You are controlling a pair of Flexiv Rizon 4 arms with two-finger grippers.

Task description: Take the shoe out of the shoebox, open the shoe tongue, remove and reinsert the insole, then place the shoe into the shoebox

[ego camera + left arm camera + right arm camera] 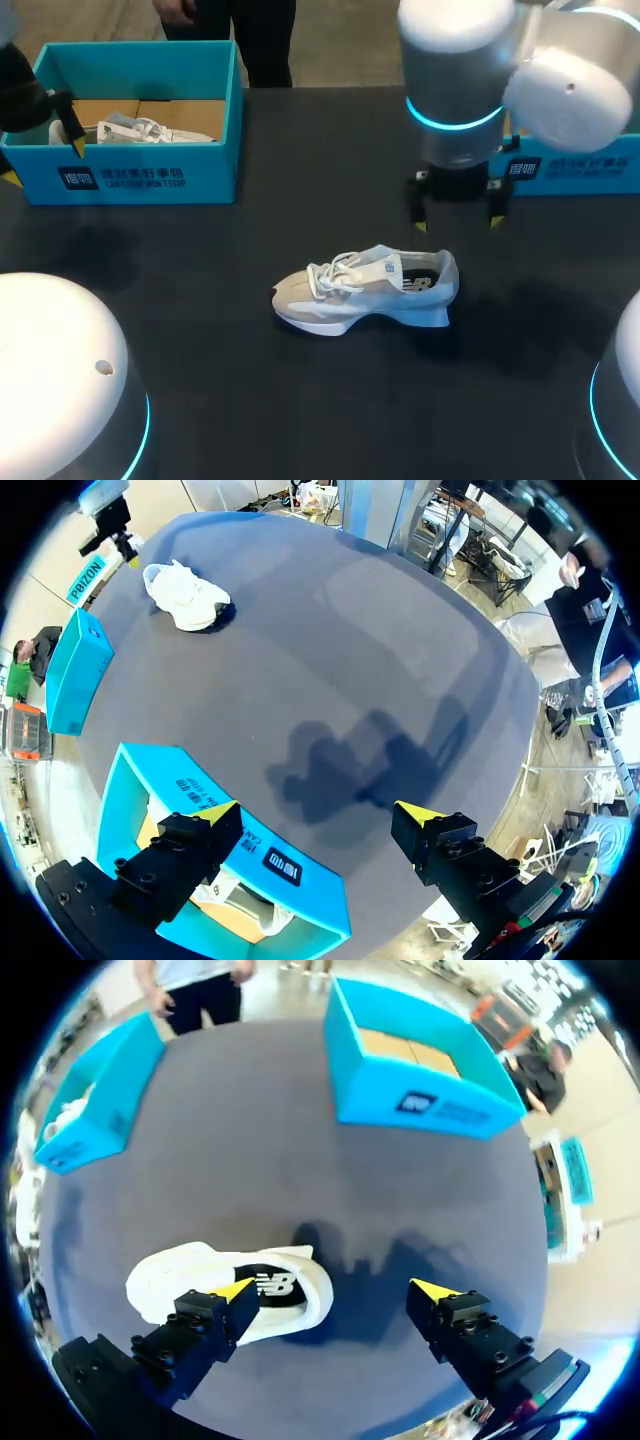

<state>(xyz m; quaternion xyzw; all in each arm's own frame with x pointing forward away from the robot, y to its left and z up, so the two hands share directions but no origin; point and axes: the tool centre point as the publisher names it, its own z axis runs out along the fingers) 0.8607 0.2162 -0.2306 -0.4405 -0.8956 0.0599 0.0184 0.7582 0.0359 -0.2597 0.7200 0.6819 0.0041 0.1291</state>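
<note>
Supervisor: Where are we?

Operator: Left to right. My left end effector [320,813] hangs at the far left of the head view, fingers apart and holding nothing. It is above the left end of the left shoebox [135,180], which has another shoe [150,130] in it. The shoe [365,290] I'm working on stands on its sole mid-frame on the desk [250,400], outside both boxes.

Supervisor: And the right side?

Operator: My right end effector [456,218] hovers just behind the heel, fingers spread and empty. The right shoebox [590,165], upper right, looks empty in the wrist view.

Supervisor: Progress?

Operator: Taking the shoe out is done, I'd say. No loose insole lies on the desk, and I can't tell whether it has been out and back. Boxing the shoe is left.
</note>
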